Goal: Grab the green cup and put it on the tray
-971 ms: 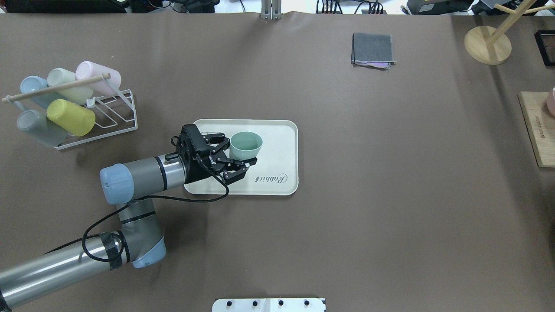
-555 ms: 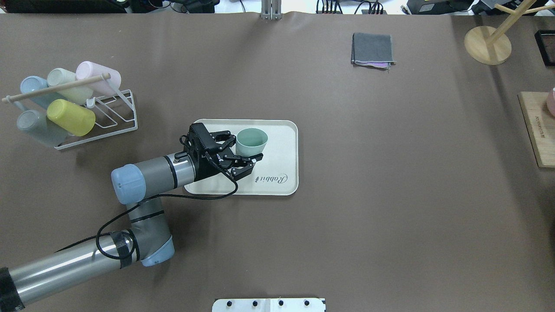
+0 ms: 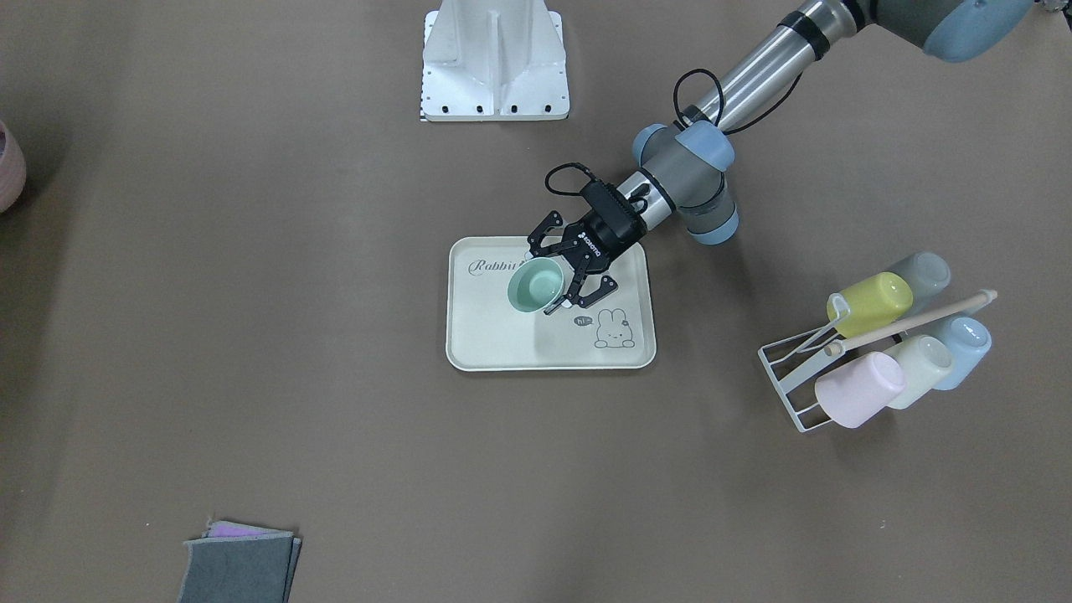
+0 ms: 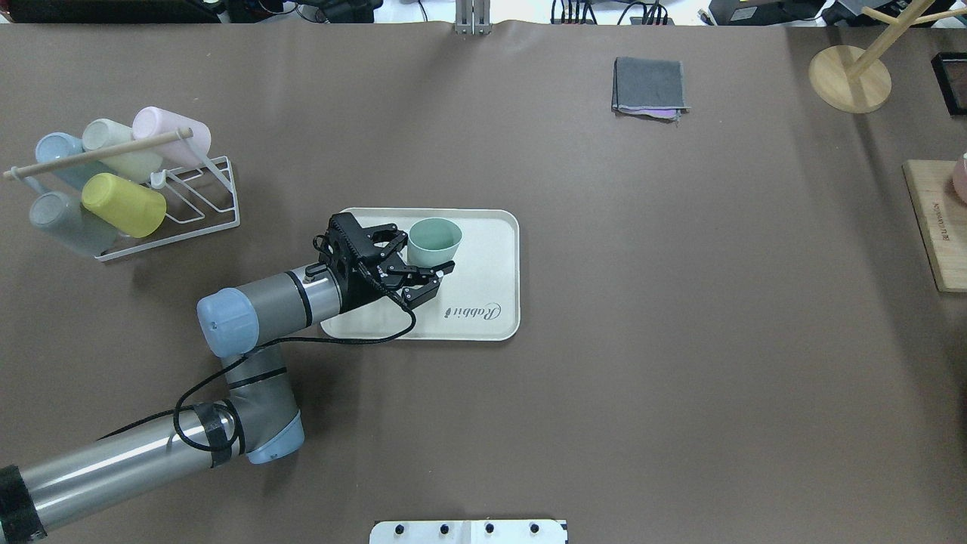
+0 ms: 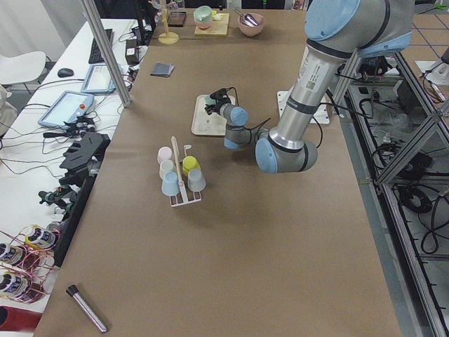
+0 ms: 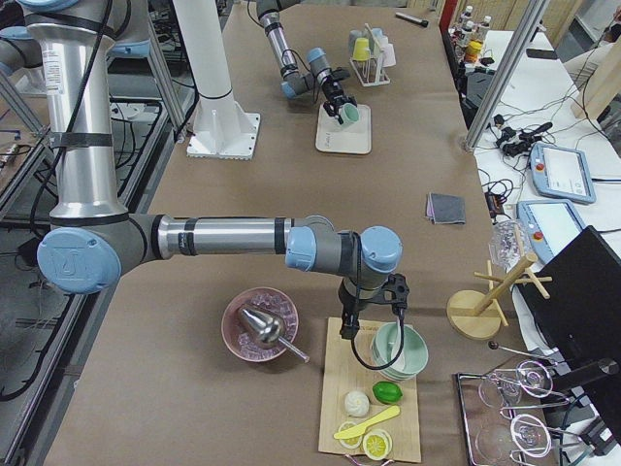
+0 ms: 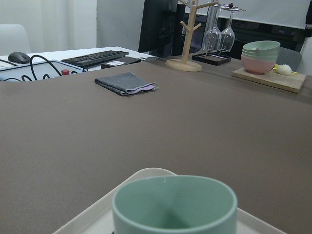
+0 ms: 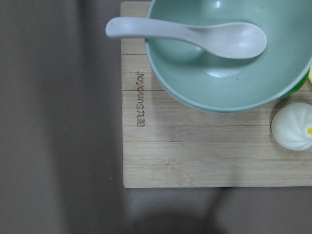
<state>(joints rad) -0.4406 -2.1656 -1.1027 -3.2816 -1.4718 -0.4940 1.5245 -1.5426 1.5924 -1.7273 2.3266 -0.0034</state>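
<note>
Left wrist-mounted view, near to far: green cup (image 7: 174, 202) fills bottom centre, mouth up, rim level. The tray (image 7: 141, 175) rim curves just behind it. Then brown table (image 7: 97, 126), with a folded grey cloth (image 7: 126, 83) upper left of centre. At the far edge there's a wooden stand (image 7: 187, 34), a separate rack with wine glasses (image 7: 219, 31) hanging, and stacked bowls (image 7: 260, 56) on a wooden board (image 7: 270, 78) at upper right.

Overhead exterior: my left gripper (image 4: 427, 246) is over the tray's left half, left of frame centre. The fingers (image 4: 442, 267) sit on opposite sides of the cup, touching its wall, so I'm clamped on it. Cup is upright over the tray's upper middle, above the "Rabbit" script. Can't tell if its base touches the tray. A wire rack (image 4: 204, 196) with cups (image 4: 125, 204) lying on it is at upper left, well apart from the tray.

Exterior right: my right gripper (image 6: 349, 328) hangs at lower centre above the board, beside the bowls. It's spread wide open. Right wrist-mounted view shows a mint bowl (image 8: 229, 83) holding a white spoon (image 8: 195, 36) at top, and a white bun (image 8: 295, 126) at the right edge.
</note>
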